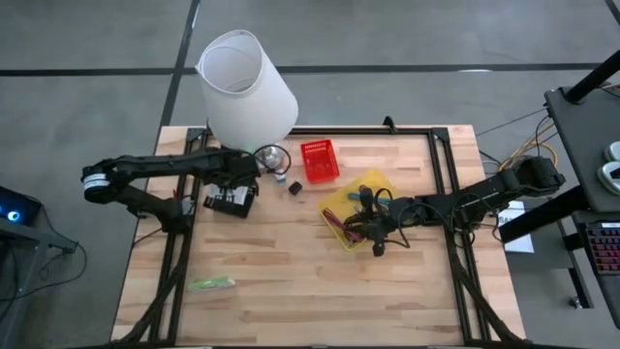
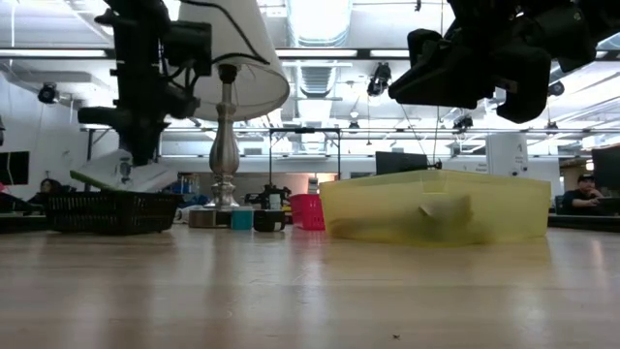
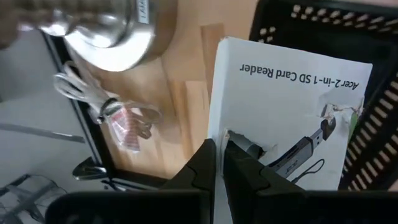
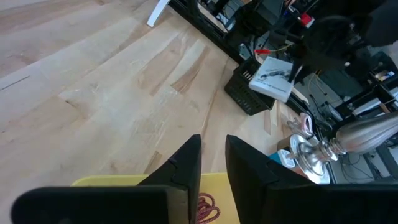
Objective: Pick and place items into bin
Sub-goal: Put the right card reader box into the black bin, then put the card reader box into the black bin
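Note:
My left gripper is shut on a white card packet printed "SD Card Reader". It hangs over a black mesh basket at the table's left, beside the lamp. My right gripper hovers over the yellow bin right of centre. Its fingers stand a narrow gap apart with nothing showing between them. Maroon ties and dark cable lie in the yellow bin. On the bare wood lie a green strip, near the front left, and a tiny dark cube. My left gripper pinches one edge of the card packet between its two fingers. They come from above, slanting steeply down. The packet hangs tilted just over the black basket's rim; whether it touches the basket I cannot tell.
A big white lamp stands at the far left, its silver base close to my left gripper. A small red basket sits behind the yellow bin. A bagged white cable lies by the lamp base. The table's near half is bare wood.

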Motion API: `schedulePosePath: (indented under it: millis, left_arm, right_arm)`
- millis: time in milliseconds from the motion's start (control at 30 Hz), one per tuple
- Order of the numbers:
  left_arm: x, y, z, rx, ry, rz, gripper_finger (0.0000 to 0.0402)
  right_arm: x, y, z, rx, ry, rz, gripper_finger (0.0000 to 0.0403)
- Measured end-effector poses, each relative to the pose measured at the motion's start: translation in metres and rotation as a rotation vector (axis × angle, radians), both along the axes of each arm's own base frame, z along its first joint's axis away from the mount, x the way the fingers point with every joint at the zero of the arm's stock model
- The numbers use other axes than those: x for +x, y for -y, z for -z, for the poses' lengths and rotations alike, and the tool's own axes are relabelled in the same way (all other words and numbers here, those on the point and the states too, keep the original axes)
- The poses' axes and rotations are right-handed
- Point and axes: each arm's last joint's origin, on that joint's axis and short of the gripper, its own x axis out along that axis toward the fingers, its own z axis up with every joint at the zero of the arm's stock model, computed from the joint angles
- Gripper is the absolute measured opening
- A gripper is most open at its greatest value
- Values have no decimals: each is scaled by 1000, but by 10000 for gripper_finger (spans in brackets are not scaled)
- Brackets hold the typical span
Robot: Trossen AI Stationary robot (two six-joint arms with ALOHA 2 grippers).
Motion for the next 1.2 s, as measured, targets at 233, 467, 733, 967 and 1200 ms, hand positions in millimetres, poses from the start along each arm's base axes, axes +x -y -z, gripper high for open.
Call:
schedulePosePath:
  millis: [233,467,733,967,1200]
  left_arm:
    - [-5,2,17,-86,-4,7,3]
    - [0,1,27,-122,65,37,3]
    - [-1,0,28,-103,73,3,24]
    - [-2,0,29,-102,67,1,78]
    - [0,-1,22,-86,95,-66,150]
  right_arm:
    - [0,0,0,-8,1,-3,60]
    - [0,0,0,-9,1,-4,63]
    - [0,0,0,-14,2,-6,60]
    - [0,0,0,-13,3,-6,63]
    - [0,0,0,-14,3,-6,59]
